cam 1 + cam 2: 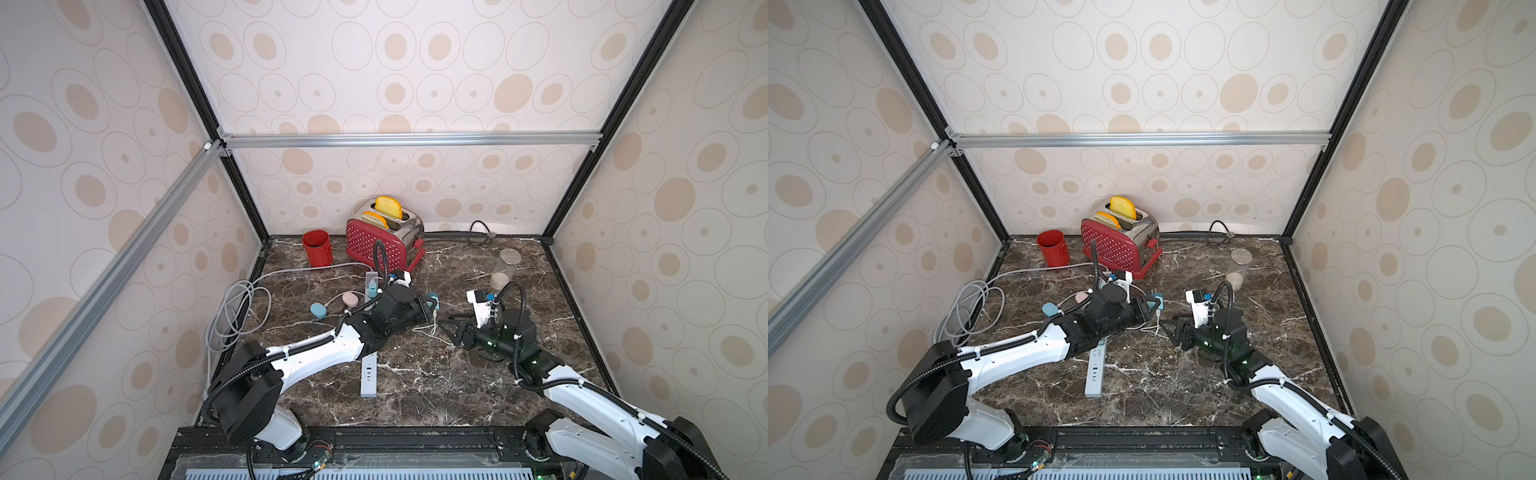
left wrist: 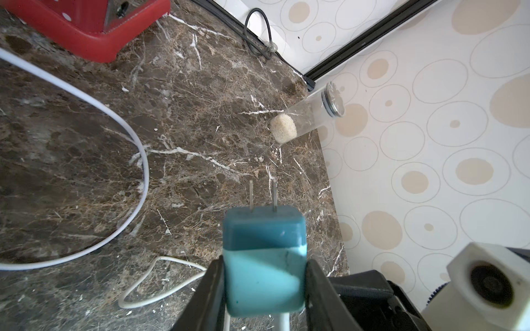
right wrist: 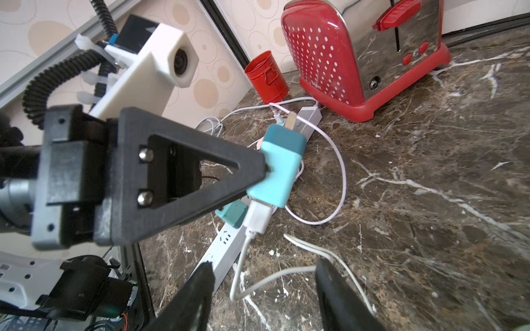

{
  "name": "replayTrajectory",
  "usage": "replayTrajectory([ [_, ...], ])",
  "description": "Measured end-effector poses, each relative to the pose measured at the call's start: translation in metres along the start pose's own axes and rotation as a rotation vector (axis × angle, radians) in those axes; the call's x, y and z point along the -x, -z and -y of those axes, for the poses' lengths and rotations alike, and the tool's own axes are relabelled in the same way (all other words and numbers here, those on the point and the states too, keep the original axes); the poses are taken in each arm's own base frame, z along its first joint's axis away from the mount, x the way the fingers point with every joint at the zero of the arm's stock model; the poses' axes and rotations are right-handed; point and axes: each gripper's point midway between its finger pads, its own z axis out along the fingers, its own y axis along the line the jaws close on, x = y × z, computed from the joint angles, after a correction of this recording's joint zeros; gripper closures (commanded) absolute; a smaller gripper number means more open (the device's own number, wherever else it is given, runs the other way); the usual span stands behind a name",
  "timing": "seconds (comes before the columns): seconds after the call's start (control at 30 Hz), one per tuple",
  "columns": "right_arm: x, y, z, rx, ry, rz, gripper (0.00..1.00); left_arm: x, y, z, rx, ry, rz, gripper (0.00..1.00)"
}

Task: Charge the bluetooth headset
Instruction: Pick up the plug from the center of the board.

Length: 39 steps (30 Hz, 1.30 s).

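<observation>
The left tool (image 2: 265,272) grips a teal charger plug (image 2: 262,229); the right tool (image 3: 263,282) gapes empty nearby. The toaster (image 3: 329,57) logo is too small to read.

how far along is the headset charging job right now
Done: the white usb plug sits in the teal charger. In hand: the left claw grips that charger off the table, prongs bare. Left: push the prongs into the power strip. The right claw is open, holding nothing.

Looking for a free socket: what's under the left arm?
The power strip runs beneath it. Its near end shows free sockets; the arm covers its middle, so sockets there cannot be seen.
</observation>
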Motion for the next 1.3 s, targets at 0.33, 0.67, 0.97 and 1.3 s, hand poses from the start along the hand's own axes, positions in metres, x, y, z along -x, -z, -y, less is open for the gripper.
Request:
replayTrajectory([
  [0.33, 0.008, -0.018, 0.003, -0.076, -0.006, 0.064, 0.39, 0.005, 0.000, 0.008, -0.034, 0.094, 0.020, 0.94],
  [0.67, 0.021, -0.036, 0.007, -0.112, -0.030, 0.173, 0.46, 0.010, 0.001, 0.012, -0.050, 0.132, 0.044, 0.95],
  [0.97, 0.030, -0.047, -0.003, -0.095, -0.010, 0.263, 0.57, 0.015, 0.001, 0.015, -0.063, 0.155, 0.064, 0.96],
  [1.3, 0.044, -0.050, -0.001, -0.117, 0.025, 0.362, 0.62, 0.020, 0.002, 0.019, -0.079, 0.205, 0.085, 0.95],
])
